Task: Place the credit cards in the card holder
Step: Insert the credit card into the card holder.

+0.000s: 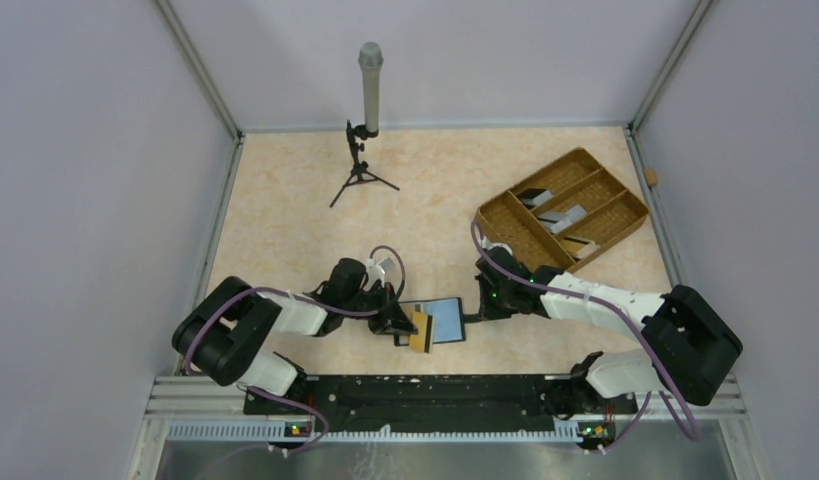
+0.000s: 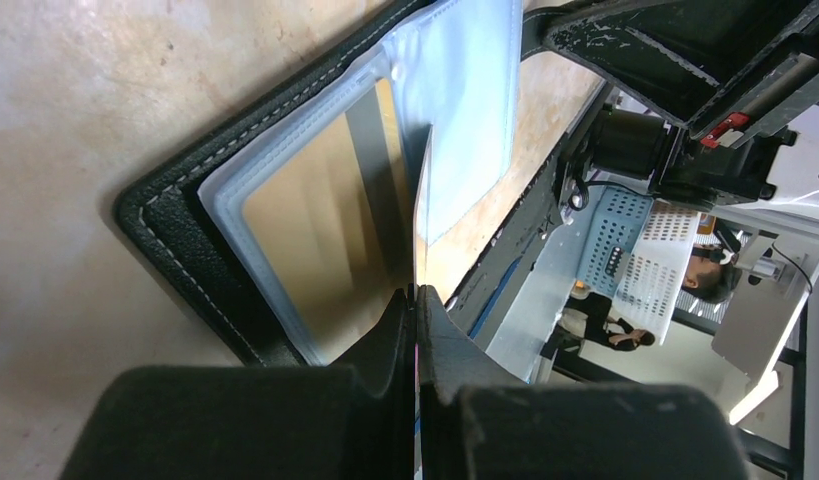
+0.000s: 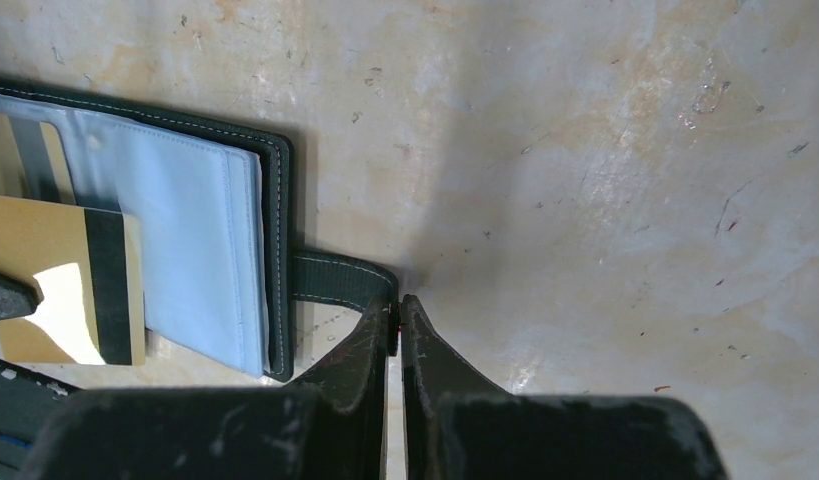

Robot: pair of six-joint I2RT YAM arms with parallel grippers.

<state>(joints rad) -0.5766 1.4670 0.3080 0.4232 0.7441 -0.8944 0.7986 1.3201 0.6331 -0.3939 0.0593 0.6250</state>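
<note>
The card holder [image 1: 447, 318] lies open on the table, a black wallet with pale blue lining [image 3: 185, 220] and a clear sleeve holding a tan [image 2: 315, 240], dark-striped card. My left gripper [image 1: 403, 322] is shut on a tan credit card with a dark stripe [image 3: 75, 285]. The left wrist view shows this card edge-on [image 2: 419, 220], over the wallet's inner pockets. My right gripper [image 3: 397, 315] is shut on the wallet's black clasp tab [image 3: 340, 278], at the wallet's right side [image 1: 477, 316]. More pale credit cards [image 1: 560, 215] lie in the woven tray.
A brown woven divided tray [image 1: 575, 153] sits at the back right. A small tripod with a grey cylinder [image 1: 368, 110] stands at the back centre. Metal rails and grey walls frame the table; the arm bases are at the near edge.
</note>
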